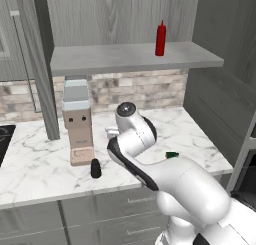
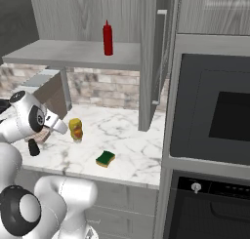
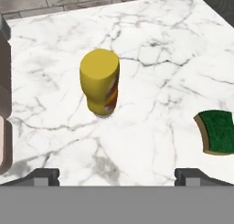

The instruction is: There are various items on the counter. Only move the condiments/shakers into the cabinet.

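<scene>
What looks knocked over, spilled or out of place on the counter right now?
Nothing stands out. The yellow bottle and black shaker stand upright on the counter, the sponge lies flat, and the red bottle stands upright on the cabinet shelf.

1. The white marble counter carries the beige-and-grey appliance with the black shaker just beside it.
2. The yellow bottle and sponge stand apart on it.
3. The grey shelf board bears the upright red bottle.
</scene>
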{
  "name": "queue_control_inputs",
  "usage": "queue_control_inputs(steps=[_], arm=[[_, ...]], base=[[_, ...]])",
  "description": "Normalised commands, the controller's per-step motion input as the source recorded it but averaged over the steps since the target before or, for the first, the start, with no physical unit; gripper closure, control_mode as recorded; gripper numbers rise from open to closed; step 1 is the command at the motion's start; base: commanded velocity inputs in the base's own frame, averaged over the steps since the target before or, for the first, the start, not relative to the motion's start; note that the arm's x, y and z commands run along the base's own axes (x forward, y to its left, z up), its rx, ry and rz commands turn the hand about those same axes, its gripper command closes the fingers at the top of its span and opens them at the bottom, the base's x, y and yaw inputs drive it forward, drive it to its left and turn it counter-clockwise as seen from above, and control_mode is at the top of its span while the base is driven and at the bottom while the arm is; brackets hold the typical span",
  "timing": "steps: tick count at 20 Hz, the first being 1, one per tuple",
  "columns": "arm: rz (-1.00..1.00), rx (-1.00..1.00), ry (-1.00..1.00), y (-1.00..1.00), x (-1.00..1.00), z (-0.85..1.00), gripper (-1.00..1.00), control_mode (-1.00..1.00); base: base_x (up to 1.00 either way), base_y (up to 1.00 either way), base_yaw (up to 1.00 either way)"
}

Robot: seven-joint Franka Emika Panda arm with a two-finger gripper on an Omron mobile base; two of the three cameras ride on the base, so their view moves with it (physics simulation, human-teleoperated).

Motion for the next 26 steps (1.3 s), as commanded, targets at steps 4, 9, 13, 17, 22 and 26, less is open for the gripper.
queue_control_inputs(steps=[4,9,13,17,22,26], arm=[[0.00,0.00,-0.03,0.00,0.06,-0.03,-1.00,-1.00],[0.00,0.00,0.00,-0.01,0.14,-0.01,-1.00,-1.00],[0.00,0.00,0.00,-0.07,0.03,0.00,-1.00,-1.00],[0.00,0.00,0.00,-0.01,0.23,-0.01,-1.00,-1.00],[0.00,0.00,0.01,0.00,0.16,-0.01,-1.00,-1.00],[0.00,0.00,0.00,0.00,0.16,-0.06,-1.00,-1.00]], base=[[0.00,0.00,0.00],[0.00,0.00,0.00],[0.00,0.00,0.00],[0.00,0.00,0.00],[0.00,0.00,0.00],[0.00,0.00,0.00]])
